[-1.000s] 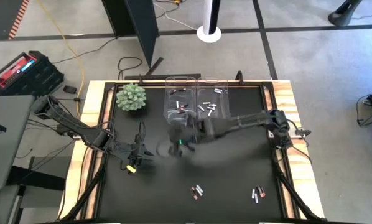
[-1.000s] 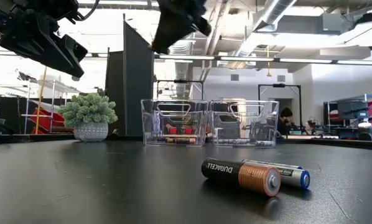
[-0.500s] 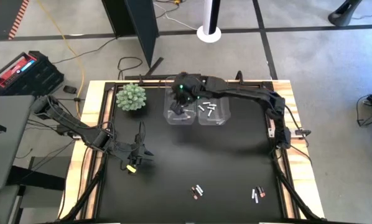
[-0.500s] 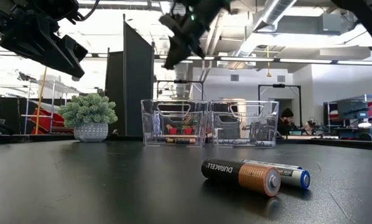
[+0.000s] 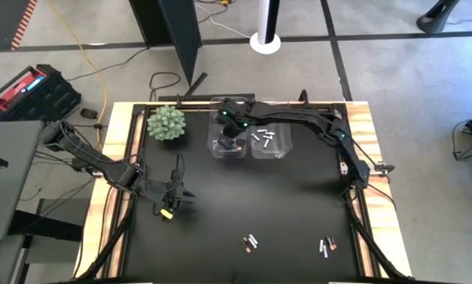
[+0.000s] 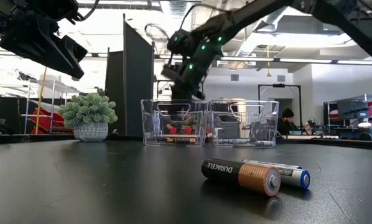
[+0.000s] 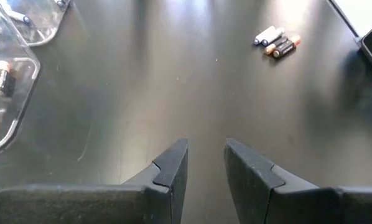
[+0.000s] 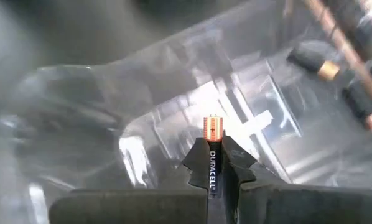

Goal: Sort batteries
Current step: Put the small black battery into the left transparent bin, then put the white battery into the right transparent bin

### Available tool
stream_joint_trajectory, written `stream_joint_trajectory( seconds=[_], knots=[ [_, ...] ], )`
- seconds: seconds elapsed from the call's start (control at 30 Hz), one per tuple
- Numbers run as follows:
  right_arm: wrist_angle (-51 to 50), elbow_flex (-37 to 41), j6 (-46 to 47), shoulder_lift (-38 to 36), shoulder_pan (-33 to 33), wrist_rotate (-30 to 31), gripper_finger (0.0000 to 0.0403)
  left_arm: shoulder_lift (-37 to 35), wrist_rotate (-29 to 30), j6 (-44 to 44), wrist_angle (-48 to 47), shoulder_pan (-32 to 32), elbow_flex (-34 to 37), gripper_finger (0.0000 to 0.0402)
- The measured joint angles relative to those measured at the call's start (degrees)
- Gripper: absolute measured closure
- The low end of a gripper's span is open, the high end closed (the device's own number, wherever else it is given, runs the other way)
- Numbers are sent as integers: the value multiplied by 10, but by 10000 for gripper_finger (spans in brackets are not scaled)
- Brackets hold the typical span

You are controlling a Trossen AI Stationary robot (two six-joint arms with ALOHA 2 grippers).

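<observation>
My right gripper [image 5: 231,142] hangs over the left clear bin [image 5: 227,134], shut on a black battery [image 8: 211,158] with a copper end. Dark copper-ended batteries [image 8: 320,67] lie on that bin's floor. The right clear bin [image 5: 270,136] holds white batteries [image 5: 262,138]. Two loose groups of batteries [image 5: 250,242] [image 5: 327,247] lie on the black table near its front edge. In the low view one dark battery [image 6: 241,176] lies beside a white one [image 6: 287,173]. My left gripper [image 5: 170,211] stands open above the table's left part, with nothing between its fingers [image 7: 173,163]. My right gripper pinches the battery's black body [image 8: 211,167] between its two fingers. The battery lies along the fingers, and its copper end [image 8: 213,126] sticks out past the fingertips. The fingers slant down from above the bin. The battery is lifted clear, above the bin's inside.
A small potted plant [image 5: 166,123] stands at the far left, beside the bins. The bins [image 6: 173,122] [image 6: 243,123] stand side by side at the far edge. Bare black tabletop [image 5: 244,197] lies between the bins and the loose batteries.
My right gripper has swung from over the table's middle toward the far edge, carrying the battery. It has then sunk over the left bin and now points into it.
</observation>
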State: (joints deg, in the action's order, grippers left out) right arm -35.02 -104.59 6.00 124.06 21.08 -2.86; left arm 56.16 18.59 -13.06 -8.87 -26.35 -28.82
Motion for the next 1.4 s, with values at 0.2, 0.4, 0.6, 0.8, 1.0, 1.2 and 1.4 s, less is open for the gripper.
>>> stream_joint_trajectory(
  seconds=[0.2,0.4,0.6,0.8,1.0,1.2,1.4],
  knots=[
    [-6,-24,19,43,13,-1,372,0,1,0,-2,1,0,303],
    [-22,-34,30,58,19,-3,352,0,1,0,-9,1,0,303],
    [-33,-35,30,56,31,-5,304,0,1,0,-11,1,0,303],
    [-46,-35,30,54,35,-3,251,0,0,-2,-11,1,0,303],
    [-47,-35,27,53,35,-3,222,0,0,-2,-11,1,0,303],
    [-62,-48,27,46,35,-2,221,0,0,-2,-11,1,0,303],
    [-149,-119,26,45,34,0,227,0,0,-2,-12,1,0,303]
  ],
)
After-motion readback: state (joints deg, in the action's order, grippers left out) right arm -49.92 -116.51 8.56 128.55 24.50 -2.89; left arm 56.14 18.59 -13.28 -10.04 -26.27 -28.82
